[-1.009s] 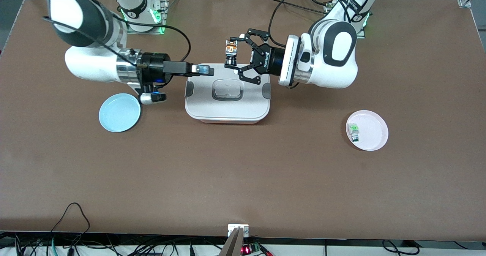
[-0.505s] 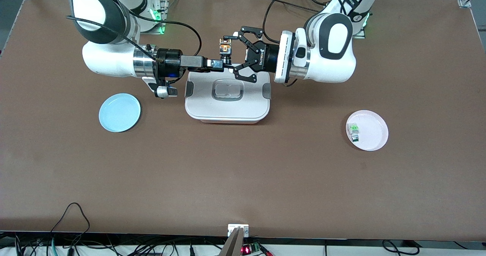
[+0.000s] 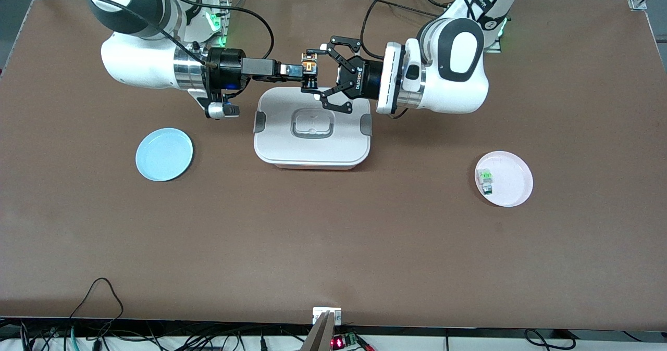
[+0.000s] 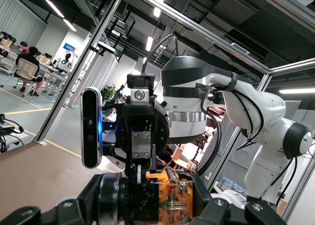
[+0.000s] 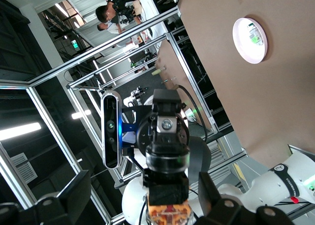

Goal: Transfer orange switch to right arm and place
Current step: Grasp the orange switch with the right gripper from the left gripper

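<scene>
The orange switch (image 3: 309, 67) is in the air over the edge of the white lidded box (image 3: 276, 150) that lies farther from the front camera. My left gripper (image 3: 312, 72), the black claw one, is shut on it end to end. The left wrist view shows the switch (image 4: 167, 203) between my claw links, its black cylinder at one end and its orange block at the other. My right gripper (image 3: 298, 71) is open, level with the switch and right up against it. In the right wrist view the switch (image 5: 167, 210) sits between my right gripper's (image 5: 145, 185) spread fingers.
A light blue plate (image 3: 164, 154) lies toward the right arm's end of the table. A pink plate (image 3: 513, 187) holding a small green-and-white part (image 3: 485, 175) lies toward the left arm's end, and also shows in the right wrist view (image 5: 258, 45).
My right gripper has moved a short way across, up to the switch. My left gripper shifted a little toward the right arm, still holding the switch.
</scene>
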`<state>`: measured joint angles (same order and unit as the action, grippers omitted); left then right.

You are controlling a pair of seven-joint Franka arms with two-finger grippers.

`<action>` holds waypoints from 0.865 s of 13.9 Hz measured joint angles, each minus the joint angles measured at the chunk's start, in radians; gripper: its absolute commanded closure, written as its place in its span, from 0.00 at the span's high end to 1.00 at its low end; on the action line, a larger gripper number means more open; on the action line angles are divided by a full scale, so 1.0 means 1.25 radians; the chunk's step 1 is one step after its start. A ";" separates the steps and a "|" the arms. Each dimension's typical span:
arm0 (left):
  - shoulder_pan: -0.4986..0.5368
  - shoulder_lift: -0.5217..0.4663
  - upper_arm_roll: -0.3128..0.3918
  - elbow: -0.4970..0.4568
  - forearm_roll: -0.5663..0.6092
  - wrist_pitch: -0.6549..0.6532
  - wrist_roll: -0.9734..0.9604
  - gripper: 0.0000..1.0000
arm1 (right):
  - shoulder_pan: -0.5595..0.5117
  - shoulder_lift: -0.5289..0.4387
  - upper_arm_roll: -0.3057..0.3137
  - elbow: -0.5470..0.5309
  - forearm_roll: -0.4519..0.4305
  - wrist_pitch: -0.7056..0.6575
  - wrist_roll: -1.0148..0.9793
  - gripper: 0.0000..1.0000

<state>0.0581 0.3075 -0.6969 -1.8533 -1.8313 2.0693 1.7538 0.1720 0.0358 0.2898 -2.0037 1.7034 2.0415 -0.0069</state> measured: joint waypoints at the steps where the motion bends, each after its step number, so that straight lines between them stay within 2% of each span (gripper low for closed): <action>1: 0.000 0.000 0.000 0.000 0.000 0.000 0.000 0.00 | 0.000 -0.002 0.003 -0.007 0.002 0.000 0.000 0.91; 3: 0.000 0.000 0.000 0.000 0.000 0.000 0.000 0.00 | 0.000 -0.002 0.018 -0.016 0.021 0.012 0.000 0.85; 4: 0.000 0.000 0.000 0.000 0.000 0.000 0.000 0.00 | 0.000 -0.002 0.026 -0.017 0.027 0.023 0.000 0.77; 6: 0.000 0.000 0.000 0.000 0.000 0.001 0.000 0.00 | 0.000 -0.002 0.035 -0.018 0.031 0.030 0.000 0.54; 9: 0.000 0.000 0.000 0.002 -0.001 0.001 -0.002 0.00 | 0.000 -0.004 0.036 -0.019 0.033 0.032 0.000 0.13; 10: 0.000 0.000 0.000 0.002 -0.001 0.001 -0.010 0.00 | 0.000 -0.004 0.036 -0.019 0.033 0.032 -0.002 0.04; 12: 0.000 0.000 0.000 0.003 -0.001 0.001 -0.012 0.00 | 0.000 -0.005 0.036 -0.019 0.033 0.032 -0.002 0.00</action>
<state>0.0584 0.3075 -0.6972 -1.8499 -1.8320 2.0701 1.7388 0.1719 0.0296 0.3347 -2.0279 1.7442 2.0821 -0.0097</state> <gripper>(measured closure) 0.251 0.573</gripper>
